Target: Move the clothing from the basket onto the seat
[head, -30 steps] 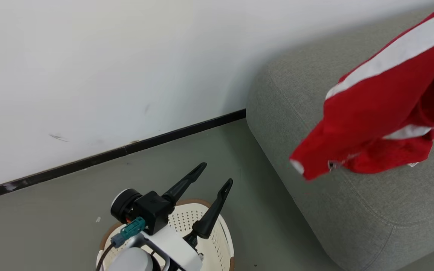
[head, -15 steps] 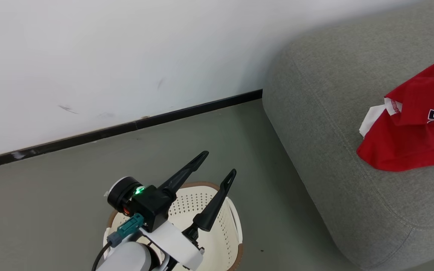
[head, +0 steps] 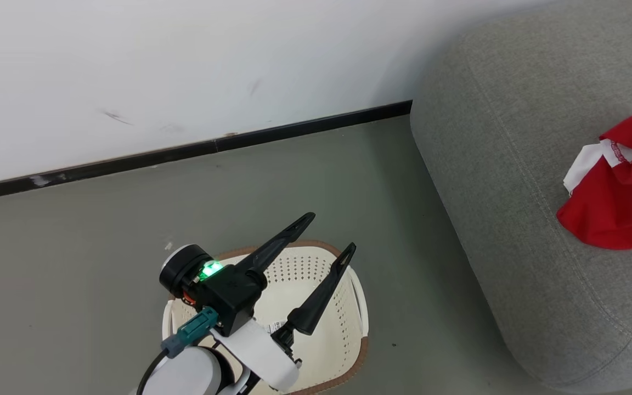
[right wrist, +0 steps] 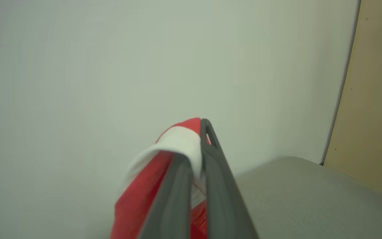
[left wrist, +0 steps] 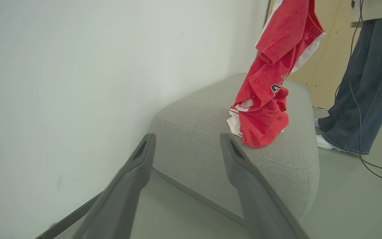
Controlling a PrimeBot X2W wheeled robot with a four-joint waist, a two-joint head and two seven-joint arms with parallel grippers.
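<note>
A bright-red garment with white cuffs and dark print [left wrist: 264,109] hangs from above, and its lower end is bunched on the grey sofa seat [left wrist: 194,132]. In the head view this clothing [head: 618,208] lies at the right edge on the seat [head: 513,181]. My right gripper [right wrist: 196,142] is shut on a white-and-red fold of the clothing [right wrist: 177,142]. My left gripper [head: 331,232] is open and holds nothing, above the cream basket [head: 343,323] on the floor. The left wrist view has this gripper [left wrist: 187,137] pointing toward the sofa's near corner. A barcode sticker lies inside the basket.
A white wall [head: 184,66] with a black baseboard [head: 212,148] runs behind the grey floor [head: 102,230]. A person's legs in dark trousers [left wrist: 360,83] stand beside the sofa's far end, with cables [left wrist: 376,169] on the floor there. A wooden panel [right wrist: 376,116] stands beyond.
The head camera has shifted, showing more of the basket. The red garment, spread in the air above the seat a second ago, has come down and now bunches on the sofa.
</note>
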